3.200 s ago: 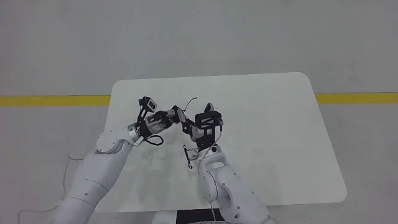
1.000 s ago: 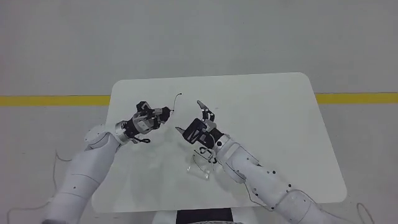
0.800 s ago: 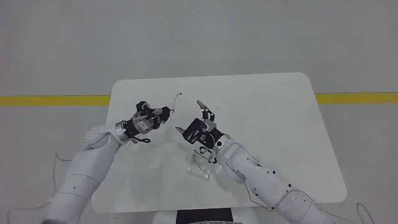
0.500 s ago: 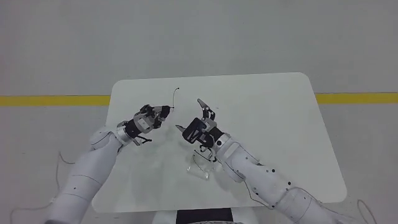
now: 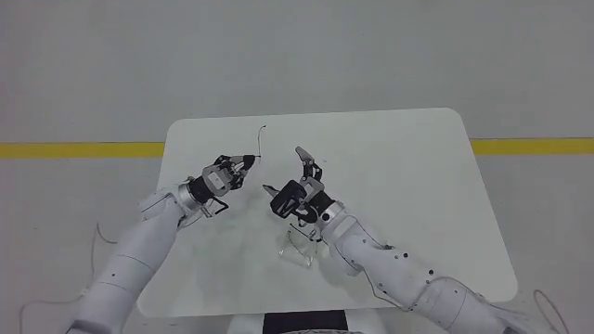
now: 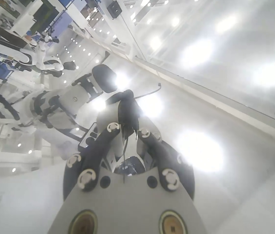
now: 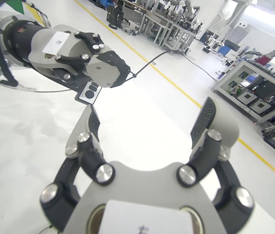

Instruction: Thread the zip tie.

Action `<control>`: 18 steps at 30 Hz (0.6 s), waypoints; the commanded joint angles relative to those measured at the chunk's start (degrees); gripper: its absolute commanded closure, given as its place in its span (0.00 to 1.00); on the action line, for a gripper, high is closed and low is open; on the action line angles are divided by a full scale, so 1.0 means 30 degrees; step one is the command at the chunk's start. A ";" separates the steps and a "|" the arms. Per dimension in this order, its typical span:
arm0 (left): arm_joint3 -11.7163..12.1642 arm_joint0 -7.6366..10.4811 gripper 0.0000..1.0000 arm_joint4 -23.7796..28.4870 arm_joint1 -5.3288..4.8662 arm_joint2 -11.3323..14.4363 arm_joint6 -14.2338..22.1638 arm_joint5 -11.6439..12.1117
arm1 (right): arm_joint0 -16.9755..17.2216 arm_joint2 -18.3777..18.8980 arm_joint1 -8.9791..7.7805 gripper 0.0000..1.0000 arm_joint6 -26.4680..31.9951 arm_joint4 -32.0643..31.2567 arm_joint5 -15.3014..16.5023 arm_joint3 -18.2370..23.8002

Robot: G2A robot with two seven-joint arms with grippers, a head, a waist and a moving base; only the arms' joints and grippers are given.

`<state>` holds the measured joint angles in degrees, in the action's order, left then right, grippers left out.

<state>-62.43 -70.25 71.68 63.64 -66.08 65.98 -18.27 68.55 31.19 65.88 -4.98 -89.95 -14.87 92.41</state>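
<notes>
— Zip tie (image 7: 149, 64): where is it?

— On the left, up off the table (image 5: 418, 167). The left hand (image 5: 243, 162) is closed on it, fingers pinched tight together. In the right wrist view the small square head sits just beyond those fingertips, and the strap arcs up and away into the air. In the left wrist view a thin run of strap also goes back between the fingers toward the palm.

— Is it threaded?

— I cannot tell. Near the head it is too thin to read whether the tail has gone through.

— And to the right?

— The right hand (image 7: 150, 113) is wide open and holds nothing. It sits near the left hand, a clear gap between them, with its ribbed pads facing the tie.

— How will the tie handle?

— Very light, I judge, and springy: the strap keeps its own curve with no support, so it should bend easily and flick back when let go. The plastic looks smooth, so a loose pinch may slip.

— Where to take it?

— On the free strap, close to its tip, flat sides against the pads. That gives the right hand steering for the slot while the left keeps the head fixed. A grip too far back would leave the tip wobbling.
</notes>
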 commanded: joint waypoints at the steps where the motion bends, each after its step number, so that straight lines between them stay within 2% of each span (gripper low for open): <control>1: -0.0017 0.0003 1.00 -0.0053 -0.0002 -0.0032 -0.0016 0.0157 | 0.0004 0.0004 -0.0001 0.00 0.0014 0.0000 -0.0017 0.0000; 7: -0.0040 -0.0016 1.00 -0.0043 0.0002 -0.0028 -0.0128 0.0193 | 0.0025 0.0025 0.0003 0.00 0.0012 0.0002 -0.0019 0.0011; 10: -0.0500 -0.0246 1.00 0.0484 0.0074 0.0146 -0.0721 -0.0217 | 0.0031 0.0132 0.0050 0.00 -0.0123 0.0000 0.0082 0.0088; 13: -0.0592 -0.0354 1.00 0.1253 0.0125 0.0488 -0.0800 -0.0403 | -0.0383 -0.0384 0.0072 0.00 -0.0206 0.0000 -0.0169 -0.0033; 18: -0.0359 -0.0133 1.00 0.2822 0.0044 0.1299 -0.0877 -0.0403 | -0.1062 -0.1276 0.0140 0.00 -0.0050 0.0000 -0.0674 -0.0370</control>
<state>-63.65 -70.82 78.99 63.87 -62.80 63.34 -19.48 65.67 27.78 66.26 -5.19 -89.95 -16.65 91.43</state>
